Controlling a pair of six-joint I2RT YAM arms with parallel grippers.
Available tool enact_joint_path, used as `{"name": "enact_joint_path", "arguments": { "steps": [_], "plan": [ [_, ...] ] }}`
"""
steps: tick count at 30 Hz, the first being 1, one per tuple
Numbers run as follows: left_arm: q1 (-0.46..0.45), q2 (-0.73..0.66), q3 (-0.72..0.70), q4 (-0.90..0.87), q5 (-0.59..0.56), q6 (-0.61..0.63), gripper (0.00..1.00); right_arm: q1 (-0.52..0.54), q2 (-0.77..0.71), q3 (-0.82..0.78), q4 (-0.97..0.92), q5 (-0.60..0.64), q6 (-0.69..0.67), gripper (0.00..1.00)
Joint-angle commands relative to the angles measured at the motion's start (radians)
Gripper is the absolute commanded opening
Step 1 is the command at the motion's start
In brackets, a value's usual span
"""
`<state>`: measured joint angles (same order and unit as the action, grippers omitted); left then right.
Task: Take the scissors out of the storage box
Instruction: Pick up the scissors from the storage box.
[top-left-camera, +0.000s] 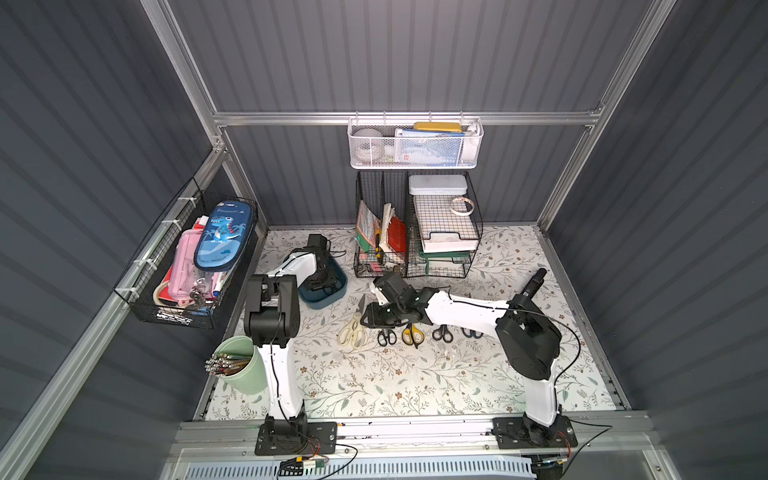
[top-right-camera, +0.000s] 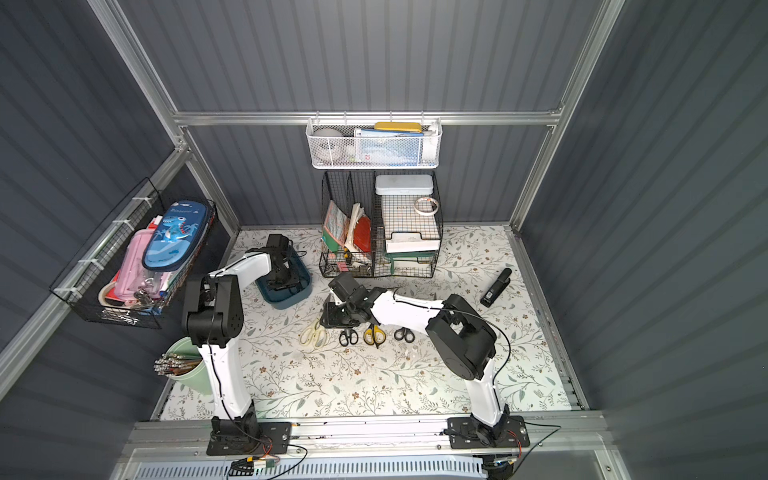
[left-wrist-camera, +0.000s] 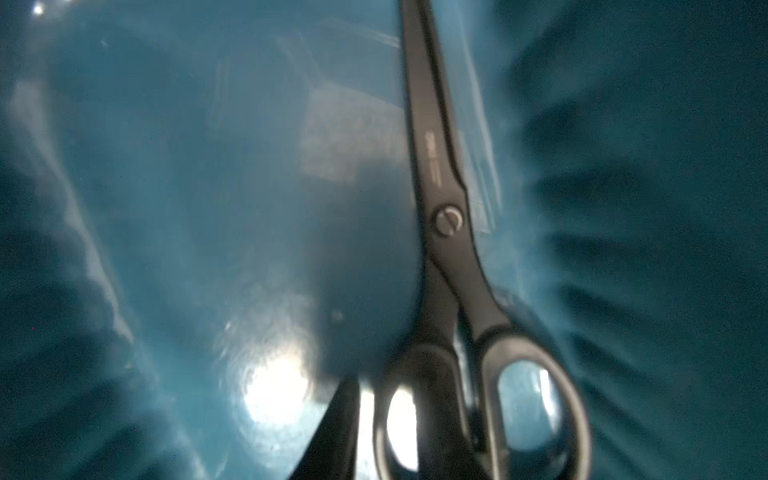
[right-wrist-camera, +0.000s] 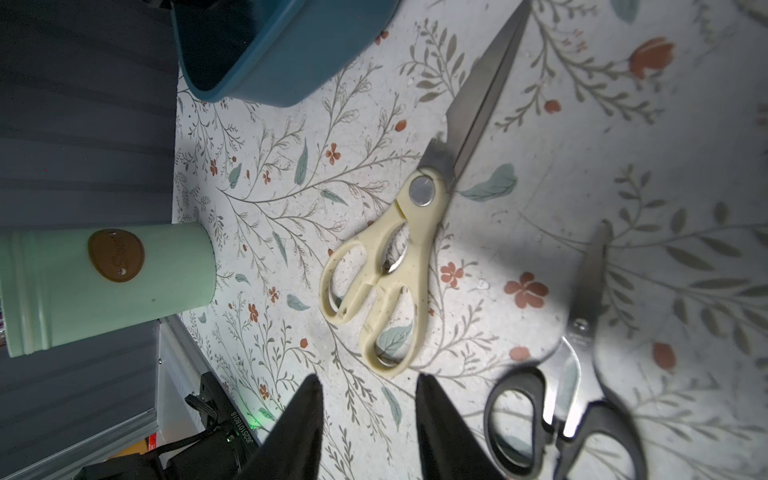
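The black scissors (left-wrist-camera: 446, 220) sit inside the storage box (top-left-camera: 337, 294), far left, and the left gripper (top-left-camera: 319, 283) looks pinched narrowly on their handles. Lift straight up to clear the rim. Open table (top-left-camera: 415, 386) lies nearer. The right gripper (right-wrist-camera: 370, 415) hovers half-spread and empty by the cream-handled scissors (right-wrist-camera: 399, 257).

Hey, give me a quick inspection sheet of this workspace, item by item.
Surface: floral table, lightly marked.
Job's things: black scissors inside the storage box; cream-handled scissors and yellow-and-black scissors lie outside with other pairs.
Clutter: green pencil cup, stapler.
Claws: left claw down in the box, grip unclear; right claw open and empty.
Cables: black cable looping off the right arm.
Surroundings: grey ribbed walls, white mesh basket, black wire baskets.
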<state>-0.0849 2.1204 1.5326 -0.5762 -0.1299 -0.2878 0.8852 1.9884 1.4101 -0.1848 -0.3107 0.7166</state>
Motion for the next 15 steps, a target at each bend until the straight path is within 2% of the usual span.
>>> {"name": "enact_joint_path", "arguments": {
  "steps": [1,5,9,15],
  "plan": [
    [0.017,0.093,-0.038,-0.053,0.067,0.000,0.12,-0.003,0.020,0.031,0.012,-0.019,-0.005,0.41],
    [0.022,0.052,-0.040,-0.039,0.058,-0.001,0.05,-0.005,0.009,0.024,0.012,-0.016,-0.011,0.41],
    [0.022,-0.052,-0.048,0.007,0.065,0.022,0.00,-0.005,0.005,0.024,0.011,-0.022,-0.021,0.41],
    [0.020,-0.209,-0.057,0.031,0.051,0.111,0.00,-0.005,-0.009,0.040,0.008,-0.013,-0.048,0.41]
  ]
}}
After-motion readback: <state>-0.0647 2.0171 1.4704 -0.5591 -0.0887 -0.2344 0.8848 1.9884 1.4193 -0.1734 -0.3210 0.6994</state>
